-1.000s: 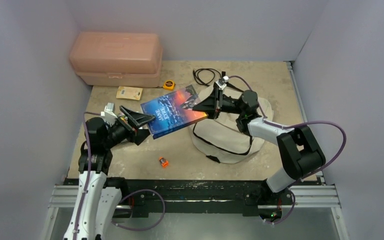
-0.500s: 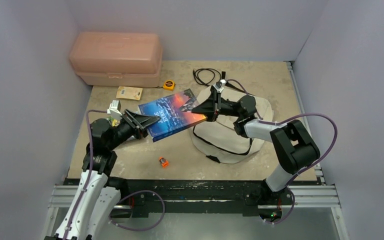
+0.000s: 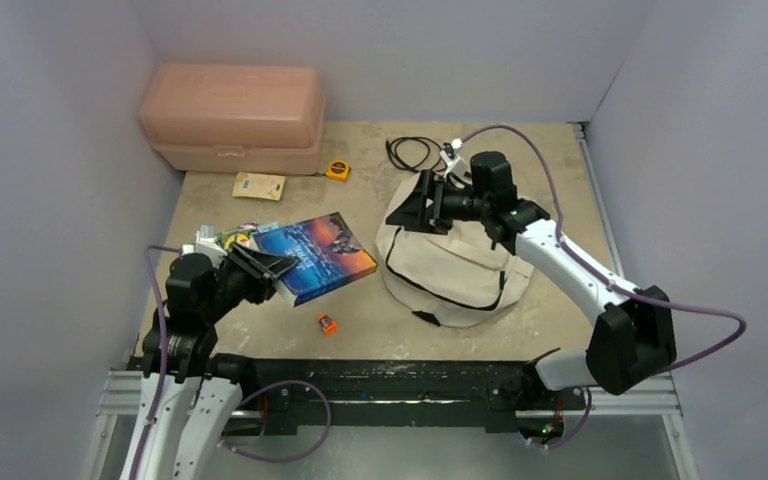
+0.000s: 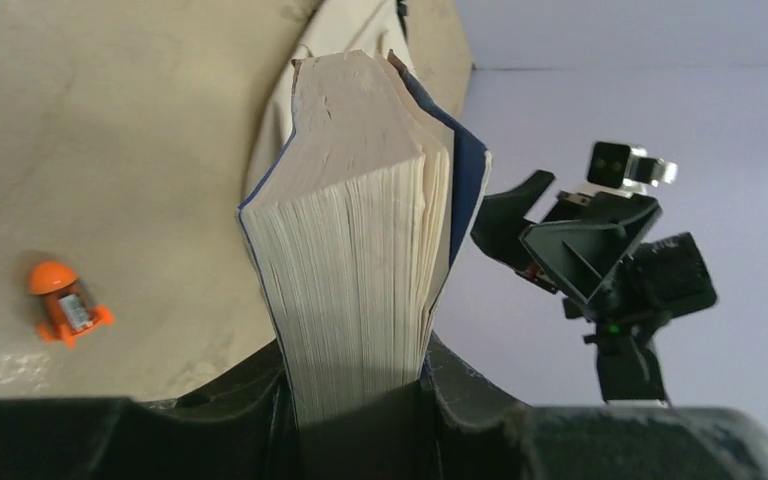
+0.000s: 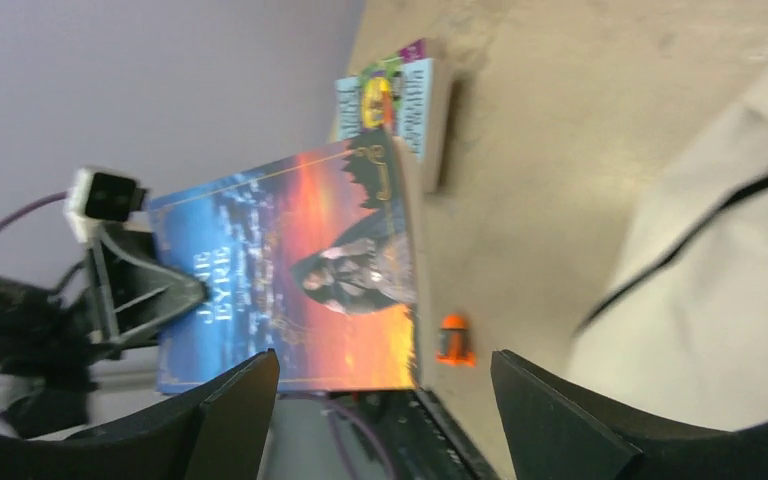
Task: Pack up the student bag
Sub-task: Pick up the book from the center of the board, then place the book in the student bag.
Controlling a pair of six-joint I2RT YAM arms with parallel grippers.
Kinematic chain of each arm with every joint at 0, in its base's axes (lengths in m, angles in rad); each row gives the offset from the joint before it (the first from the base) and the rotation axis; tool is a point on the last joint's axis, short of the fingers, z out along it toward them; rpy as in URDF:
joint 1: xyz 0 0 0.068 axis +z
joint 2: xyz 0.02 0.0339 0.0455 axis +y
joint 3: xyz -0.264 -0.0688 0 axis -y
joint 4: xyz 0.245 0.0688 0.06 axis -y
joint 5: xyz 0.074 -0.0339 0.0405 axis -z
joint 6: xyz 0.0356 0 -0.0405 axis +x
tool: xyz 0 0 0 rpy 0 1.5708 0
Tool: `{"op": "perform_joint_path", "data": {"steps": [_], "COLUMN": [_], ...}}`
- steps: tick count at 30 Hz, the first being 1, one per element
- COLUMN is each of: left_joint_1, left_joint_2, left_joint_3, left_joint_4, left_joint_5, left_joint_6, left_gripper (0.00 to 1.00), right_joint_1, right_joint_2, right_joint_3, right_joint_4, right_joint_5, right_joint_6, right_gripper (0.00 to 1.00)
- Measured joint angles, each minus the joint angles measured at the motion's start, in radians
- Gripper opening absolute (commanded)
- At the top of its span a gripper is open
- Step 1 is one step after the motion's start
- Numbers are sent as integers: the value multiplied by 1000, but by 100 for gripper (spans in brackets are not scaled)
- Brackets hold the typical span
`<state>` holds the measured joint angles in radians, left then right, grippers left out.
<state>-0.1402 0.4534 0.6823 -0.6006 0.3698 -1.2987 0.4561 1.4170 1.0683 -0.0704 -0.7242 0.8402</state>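
**Blue book (image 3: 315, 257) held at one end only**

The left pincer (image 3: 265, 268) is closed tight on one end of the thick book. The rest of the book sticks out over the table (image 3: 520, 150). The right pincer (image 3: 425, 203) is wide open and holds nothing. It hangs over the top end of the student bag (image 3: 455, 270). The bag lies on the right side of the table, close to the book's free end. I cannot tell if its zip is open.

I think the book could slip. It looks heavy and only one end is pinched, so it may tip down, or its pages may fan out. Then it could drop near the little orange thing (image 3: 327, 324) or onto the other book (image 3: 230, 238) beside the left arm.

The bag is soft too. If nothing holds its mouth open, the book may just push the cloth along and not go in.
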Motion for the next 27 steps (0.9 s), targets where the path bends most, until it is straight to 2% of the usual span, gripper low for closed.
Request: {"op": "perform_joint_path", "data": {"steps": [5,8,11,14,17,22,27], "left_joint_1": [0,0,0,0,0,0,0], "left_joint_2": [-48,-43,-18,3,-12,-45,-27], "left_joint_3": [55,95,137,153,137,76,61], "left_joint_4": [-208,-304,-369,-381,-368,-323,-320], "left_joint_5": [-116,-174,-198,-198,-190,-145,-109], "left_joint_6": [66,114,161,190,191,179,177], "left_gripper": [0,0,0,0,0,0,0], "right_joint_1": [1,67,207,342,413,497,514], "right_joint_2": [-74,-109,-119,-53,28,160,245], "right_joint_3": [20,18,23,56,77,112,126], "right_joint_4": [-274,-377,-439,-503,-547,-624,-679], "right_joint_5": [222,420,620,801,931,1131,1280], "right_joint_6": [-254,-377,-476,-564,-619,-644,-630], "right_gripper": [82,71,63,62,63,59,57]}}
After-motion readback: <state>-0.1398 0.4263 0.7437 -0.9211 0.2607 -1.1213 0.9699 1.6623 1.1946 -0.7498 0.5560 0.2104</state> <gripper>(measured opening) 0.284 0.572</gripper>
